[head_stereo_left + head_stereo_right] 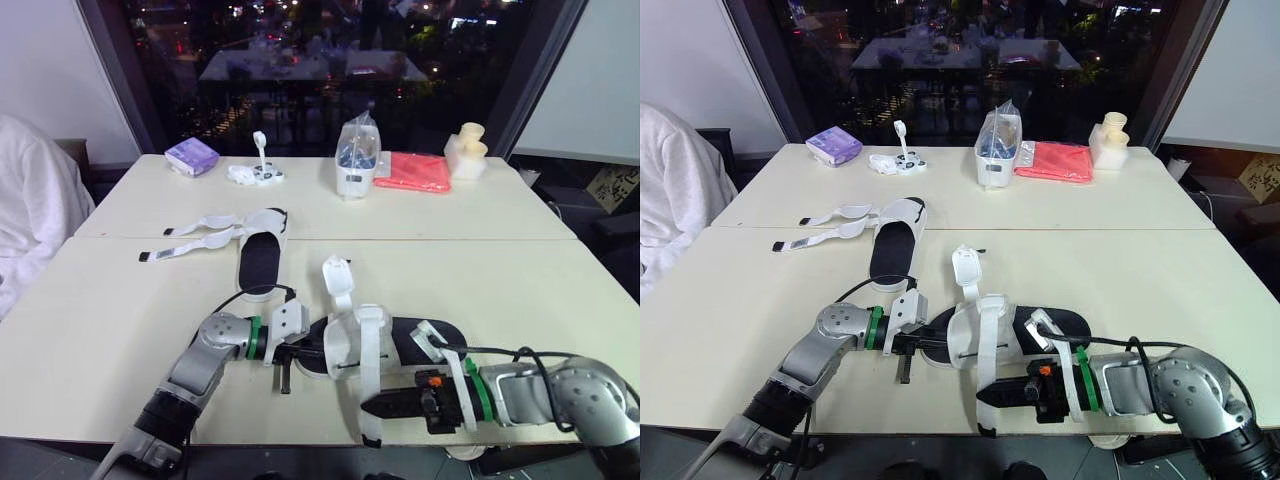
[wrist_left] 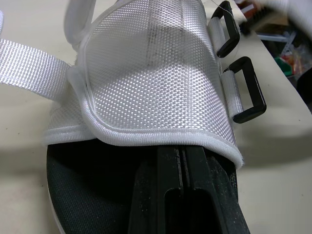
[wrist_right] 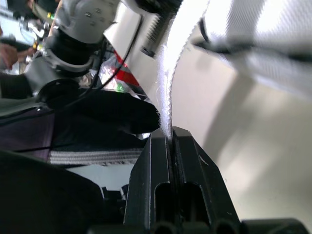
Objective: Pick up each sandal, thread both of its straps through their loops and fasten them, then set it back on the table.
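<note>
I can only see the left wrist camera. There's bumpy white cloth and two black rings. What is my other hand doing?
Observer: Your right gripper is pinching a white strap that hangs down from the same sandal, near the table's front edge.
Operator: Is there another sandal somewhere?
Observer: Yes. A second sandal lies flat farther back on the table. Its two straps are spread out to the robot's left, not fastened.
</note>
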You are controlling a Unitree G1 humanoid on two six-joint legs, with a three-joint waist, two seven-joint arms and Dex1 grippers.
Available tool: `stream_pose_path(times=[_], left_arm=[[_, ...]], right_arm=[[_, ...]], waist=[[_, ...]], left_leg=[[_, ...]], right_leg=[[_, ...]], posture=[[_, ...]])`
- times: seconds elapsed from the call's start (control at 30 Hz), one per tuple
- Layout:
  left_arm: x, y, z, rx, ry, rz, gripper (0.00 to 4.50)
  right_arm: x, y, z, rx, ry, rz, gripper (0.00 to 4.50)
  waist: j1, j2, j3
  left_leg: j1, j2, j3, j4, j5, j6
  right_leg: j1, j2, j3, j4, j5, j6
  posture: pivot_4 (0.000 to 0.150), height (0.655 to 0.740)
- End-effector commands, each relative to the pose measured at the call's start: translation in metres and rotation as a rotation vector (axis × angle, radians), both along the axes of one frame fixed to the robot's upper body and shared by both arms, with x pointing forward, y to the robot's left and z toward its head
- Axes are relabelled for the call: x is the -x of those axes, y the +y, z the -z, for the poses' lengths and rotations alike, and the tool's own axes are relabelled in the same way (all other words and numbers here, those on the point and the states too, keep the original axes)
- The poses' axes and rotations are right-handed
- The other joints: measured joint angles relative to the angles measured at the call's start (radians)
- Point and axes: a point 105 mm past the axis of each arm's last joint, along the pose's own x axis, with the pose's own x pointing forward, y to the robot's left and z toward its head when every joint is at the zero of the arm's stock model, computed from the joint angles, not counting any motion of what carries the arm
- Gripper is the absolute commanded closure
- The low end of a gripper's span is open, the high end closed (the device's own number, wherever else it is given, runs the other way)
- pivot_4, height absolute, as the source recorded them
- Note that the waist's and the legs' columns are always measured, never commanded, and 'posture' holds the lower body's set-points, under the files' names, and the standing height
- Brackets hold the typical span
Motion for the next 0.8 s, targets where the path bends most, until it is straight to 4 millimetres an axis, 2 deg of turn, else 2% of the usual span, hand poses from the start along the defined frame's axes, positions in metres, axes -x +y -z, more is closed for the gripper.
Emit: stream_pose_path(times=[0.03, 0.13, 0.3, 0.37, 0.43, 0.6, 0.8], left_arm=[[0.007, -0.003, 0.010, -0.024, 0.035, 0.018, 4.50], [0.007, -0.004, 0.011, -0.022, 0.035, 0.018, 4.50], [0.007, -0.004, 0.011, -0.022, 0.035, 0.018, 4.50], [0.009, -0.004, 0.013, -0.024, 0.035, 0.020, 4.50], [0.010, -0.005, 0.013, -0.022, 0.034, 0.019, 4.50], [0.009, -0.006, 0.012, -0.017, 0.028, 0.014, 4.50], [0.009, -0.005, 0.012, -0.015, 0.023, 0.007, 4.50]], right_arm=[[-0.011, -0.005, -0.031, -0.035, -0.016, -0.033, 4.49], [-0.019, -0.006, -0.041, -0.038, -0.010, -0.035, 4.49], [-0.020, -0.006, -0.042, -0.035, 0.000, -0.038, 4.49], [-0.060, -0.009, -0.052, -0.066, 0.044, 0.032, 4.49], [-0.080, -0.005, -0.059, -0.080, 0.087, 0.048, 4.49], [-0.099, 0.001, -0.061, -0.070, 0.116, 0.052, 4.49], [-0.105, -0.001, -0.047, -0.008, 0.137, 0.034, 4.49]], waist=[[-0.001, 0.000, 0.000], [0.003, 0.000, 0.000], [0.004, 0.000, 0.000], [-0.007, 0.000, 0.000], [-0.009, 0.003, -0.001], [0.001, 0.003, -0.002], [-0.002, 0.003, -0.002]], left_leg=[[0.000, 0.000, 0.000, 0.000, 0.000, 0.000], [0.000, 0.000, 0.000, 0.000, 0.000, 0.000], [-0.001, 0.000, 0.000, 0.000, -0.001, 0.001], [0.000, 0.000, 0.000, 0.000, -0.001, 0.001], [0.000, 0.000, 0.005, 0.000, -0.001, 0.002], [0.000, 0.002, 0.005, 0.000, 0.001, 0.003], [-0.002, 0.000, 0.009, 0.000, 0.000, 0.004]], right_leg=[[0.000, 0.000, 0.000, 0.000, 0.000, -0.001], [0.000, 0.000, 0.000, 0.000, -0.001, -0.002], [0.000, -0.001, 0.000, 0.000, 0.001, 0.001], [0.000, -0.001, 0.000, 0.000, 0.001, 0.001], [-0.002, -0.001, 0.003, -0.001, 0.003, -0.002], [-0.003, 0.001, 0.002, 0.001, 0.004, -0.003], [-0.005, -0.001, 0.002, 0.000, 0.006, 0.001]], posture=[[0.150, 0.7400], [0.150, 0.7400], [0.150, 0.7400], [0.150, 0.7400], [0.150, 0.7400], [0.150, 0.7400], [0.150, 0.7400]])
